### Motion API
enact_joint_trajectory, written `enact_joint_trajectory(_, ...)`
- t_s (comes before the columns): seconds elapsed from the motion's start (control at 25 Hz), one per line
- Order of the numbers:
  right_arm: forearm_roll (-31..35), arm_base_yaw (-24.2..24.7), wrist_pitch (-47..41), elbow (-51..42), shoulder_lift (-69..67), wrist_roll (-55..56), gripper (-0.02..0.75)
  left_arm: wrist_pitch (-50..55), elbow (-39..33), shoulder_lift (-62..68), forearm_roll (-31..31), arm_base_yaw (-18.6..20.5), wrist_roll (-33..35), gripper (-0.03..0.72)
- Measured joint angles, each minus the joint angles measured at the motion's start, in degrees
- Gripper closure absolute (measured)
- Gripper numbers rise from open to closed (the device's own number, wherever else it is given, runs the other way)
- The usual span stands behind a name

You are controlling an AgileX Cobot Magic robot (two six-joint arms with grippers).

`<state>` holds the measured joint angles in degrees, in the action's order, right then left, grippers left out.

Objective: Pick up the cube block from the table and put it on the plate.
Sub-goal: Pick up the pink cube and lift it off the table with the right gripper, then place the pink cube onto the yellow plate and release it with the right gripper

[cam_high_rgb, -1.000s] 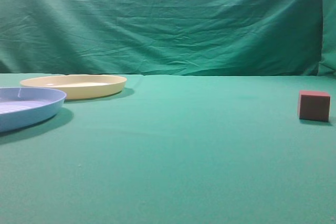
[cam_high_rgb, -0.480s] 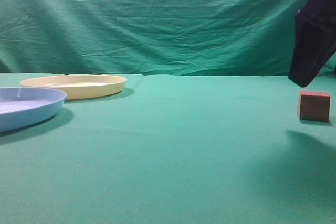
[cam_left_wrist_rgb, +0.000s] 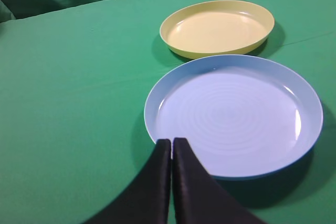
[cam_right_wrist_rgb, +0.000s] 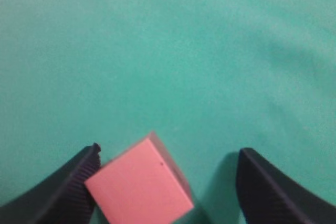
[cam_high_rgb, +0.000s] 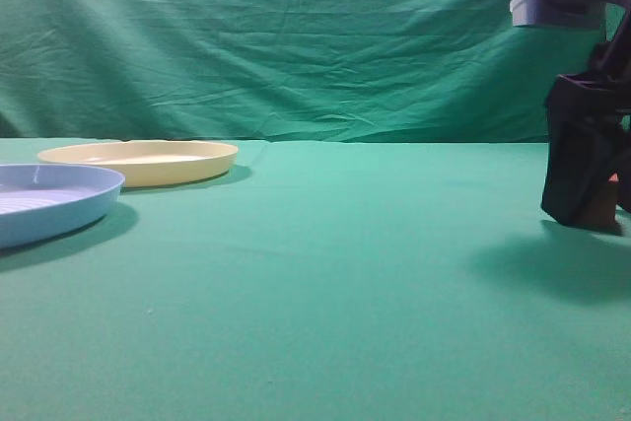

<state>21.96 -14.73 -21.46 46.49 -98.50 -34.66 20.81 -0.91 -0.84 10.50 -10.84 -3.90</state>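
The pinkish-red cube block (cam_right_wrist_rgb: 139, 187) lies on the green table (cam_right_wrist_rgb: 173, 51) between my right gripper's (cam_right_wrist_rgb: 168, 171) open fingers, close to the left finger and turned at an angle. In the exterior view my right gripper (cam_high_rgb: 584, 209) is down at the table at the far right and hides almost all of the cube block (cam_high_rgb: 612, 182). The pale yellow plate (cam_high_rgb: 138, 161) sits at the far left of the table; it also shows in the left wrist view (cam_left_wrist_rgb: 218, 28). My left gripper (cam_left_wrist_rgb: 171, 141) is shut and empty, over the near edge of the blue plate.
A light blue round plate (cam_high_rgb: 49, 199) sits in front of the yellow plate at the left edge; it also shows in the left wrist view (cam_left_wrist_rgb: 233, 114). A green cloth backdrop (cam_high_rgb: 296, 36) hangs behind the table.
My right arm came into view from above and dropped down over the cube block, which now sits between its open fingers. The plates have not moved.
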Motion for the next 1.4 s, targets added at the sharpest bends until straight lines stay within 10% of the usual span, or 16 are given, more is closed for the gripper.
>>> enact_joint_trajectory(0.16,0.0,0.0,-4.2,3.5,-0.9,0.0,0.473,0.0,0.0,0.0,0.0,0.0,0.0,0.688)
enact_joint_trajectory(1.04,2.8,-23.1,-11.0,68.5,-33.1,-0.1,0.465,0.0,0.0,0.0,0.0,0.0,0.0,0.688)
enact_joint_trajectory(1.32,4.1,-26.8,-2.5,73.0,-41.9,-0.4,0.465,0.0,0.0,0.0,0.0,0.0,0.0,0.688)
enact_joint_trajectory(1.4,4.6,-27.0,-1.5,73.1,-43.2,-0.7,0.361,0.0,0.0,0.0,0.0,0.0,0.0,0.688)
